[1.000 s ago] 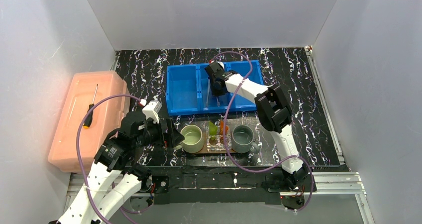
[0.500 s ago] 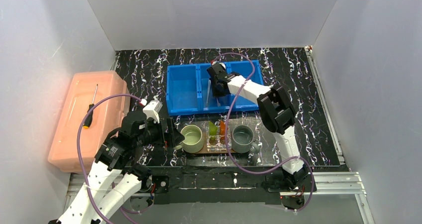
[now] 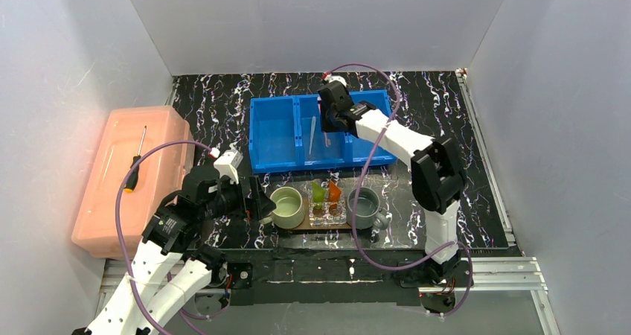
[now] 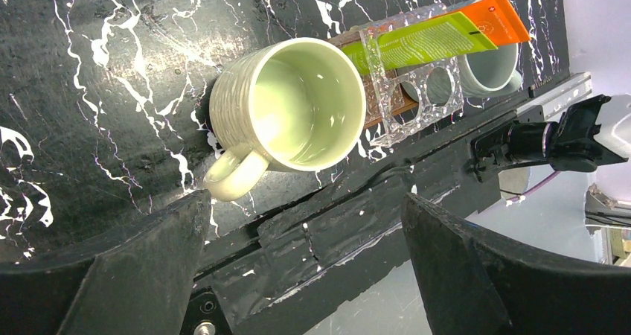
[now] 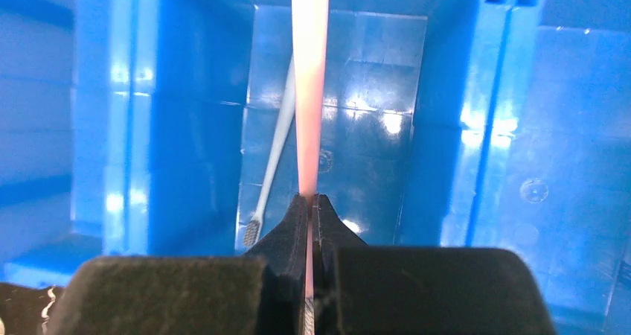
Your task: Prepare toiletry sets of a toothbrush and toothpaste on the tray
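Note:
My right gripper (image 3: 330, 125) hangs over the blue bin's middle compartment, shut on a thin pink toothbrush (image 5: 309, 89) that sticks out past the fingertips (image 5: 309, 201). A white toothbrush (image 3: 312, 134) lies on the bin floor below, also in the right wrist view (image 5: 277, 149). The lime-green tube (image 3: 318, 192) and orange tube (image 3: 335, 192) stand in a clear holder (image 3: 327, 212) on the dark-brown tray (image 3: 327, 226). In the left wrist view the tubes (image 4: 428, 41) lean across the holder. My left gripper (image 3: 257, 205) is open and empty, just left of the green mug (image 4: 298, 100).
The blue three-compartment bin (image 3: 253, 134) sits behind the tray. A green mug (image 3: 287, 206) and a grey mug (image 3: 363, 207) flank the holder on the tray. A pink lidded box (image 3: 130, 193) with a screwdriver (image 3: 135, 164) on top stands at the left.
My right gripper has moved up over the bin with the pink toothbrush, uncovering the white toothbrush. The right elbow swung right. The left arm has not moved.

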Robot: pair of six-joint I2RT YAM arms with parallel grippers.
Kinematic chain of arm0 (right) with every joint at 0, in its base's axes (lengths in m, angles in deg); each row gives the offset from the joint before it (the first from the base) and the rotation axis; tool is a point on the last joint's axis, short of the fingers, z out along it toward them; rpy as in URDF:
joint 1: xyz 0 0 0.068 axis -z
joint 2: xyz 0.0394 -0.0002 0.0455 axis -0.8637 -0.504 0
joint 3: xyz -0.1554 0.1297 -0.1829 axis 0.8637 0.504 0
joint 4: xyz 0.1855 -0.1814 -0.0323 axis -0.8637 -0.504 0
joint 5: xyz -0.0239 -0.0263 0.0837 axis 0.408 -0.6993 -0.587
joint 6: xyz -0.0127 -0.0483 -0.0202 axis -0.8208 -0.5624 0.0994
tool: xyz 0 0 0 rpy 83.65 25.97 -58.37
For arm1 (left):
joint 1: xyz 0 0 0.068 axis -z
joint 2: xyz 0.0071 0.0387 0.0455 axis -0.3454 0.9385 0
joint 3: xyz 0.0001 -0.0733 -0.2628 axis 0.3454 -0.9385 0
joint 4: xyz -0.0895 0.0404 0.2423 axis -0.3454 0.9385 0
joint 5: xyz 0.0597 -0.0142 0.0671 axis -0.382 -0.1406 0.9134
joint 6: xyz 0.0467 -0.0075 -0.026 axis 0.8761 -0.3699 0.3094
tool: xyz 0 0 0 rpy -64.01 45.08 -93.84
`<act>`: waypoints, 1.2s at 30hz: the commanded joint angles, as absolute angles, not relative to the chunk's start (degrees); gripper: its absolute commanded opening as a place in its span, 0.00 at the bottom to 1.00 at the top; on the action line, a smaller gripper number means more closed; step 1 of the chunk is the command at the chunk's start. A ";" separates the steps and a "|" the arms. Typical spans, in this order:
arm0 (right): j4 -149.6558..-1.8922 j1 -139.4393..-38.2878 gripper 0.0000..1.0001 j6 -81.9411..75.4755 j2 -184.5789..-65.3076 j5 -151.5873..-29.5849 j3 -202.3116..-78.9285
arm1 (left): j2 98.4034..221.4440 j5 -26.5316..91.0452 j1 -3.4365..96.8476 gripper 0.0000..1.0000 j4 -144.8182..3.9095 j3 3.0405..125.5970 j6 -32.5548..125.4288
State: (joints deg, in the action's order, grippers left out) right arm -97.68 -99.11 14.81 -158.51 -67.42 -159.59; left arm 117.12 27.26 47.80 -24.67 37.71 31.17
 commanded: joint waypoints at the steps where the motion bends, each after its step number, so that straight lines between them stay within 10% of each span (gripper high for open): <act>1: -92.94 -98.85 0.01 14.18 -151.76 -66.14 -158.10 | 117.30 27.76 47.83 0.99 -24.67 37.68 31.56; 36: -96.70 -99.63 0.01 7.73 -115.87 -108.47 -138.81 | 118.34 16.78 47.81 0.99 -26.44 45.79 25.38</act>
State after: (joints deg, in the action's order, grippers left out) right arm -98.80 -99.13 7.95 -119.54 -98.06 -141.85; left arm 118.19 20.49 47.80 -25.48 43.66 27.30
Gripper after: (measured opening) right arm 0.041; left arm 0.994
